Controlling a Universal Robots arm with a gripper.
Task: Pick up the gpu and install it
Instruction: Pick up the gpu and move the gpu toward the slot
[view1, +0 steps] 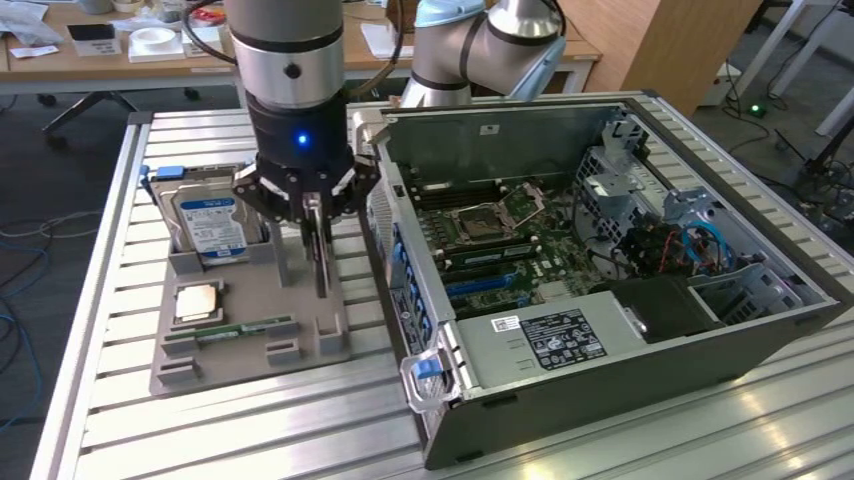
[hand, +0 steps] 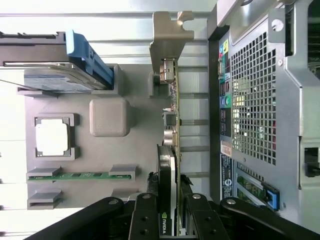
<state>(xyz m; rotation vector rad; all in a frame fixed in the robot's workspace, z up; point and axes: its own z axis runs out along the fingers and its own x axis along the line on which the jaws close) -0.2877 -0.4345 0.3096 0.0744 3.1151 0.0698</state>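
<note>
The gripper (view1: 312, 212) hangs over the grey holder tray (view1: 310, 338) at centre left of the exterior frame. Its jaws are narrowed onto the upper edge of the gpu (view1: 320, 262), one on each face. The card stands on edge, upright, near the tray's side closest to the open computer case (view1: 587, 420). In the wrist view the gripper (hand: 169, 194) pinches the gpu (hand: 168, 160) at the end away from its silver bracket (hand: 170, 35). The pictures do not settle whether the card's lower edge is clear of its slot or sitting in it. The step in hand looks like drawing the card out of the holder. It would go best as a straight vertical pull in line with the card's own plane, because any sideways lean could wedge the thin board against the slot walls or let it twist in the grip. As the hold is off-centre, toward one end, the bracket end may sag, so a slow, level lift seems wise. The hard drive (view1: 214, 225) stands upright at the tray's upper left, well apart from the card. The CPU (view1: 198, 300) and the RAM stick (view1: 248, 328) lie lower left, so neither crowds the lift. The case wall is just beside the tray on the exterior view's right, and the card should rise above that rim before any travel toward the motherboard (view1: 497, 232). The ribbed desk (view1: 200, 430) carries everything.
</note>
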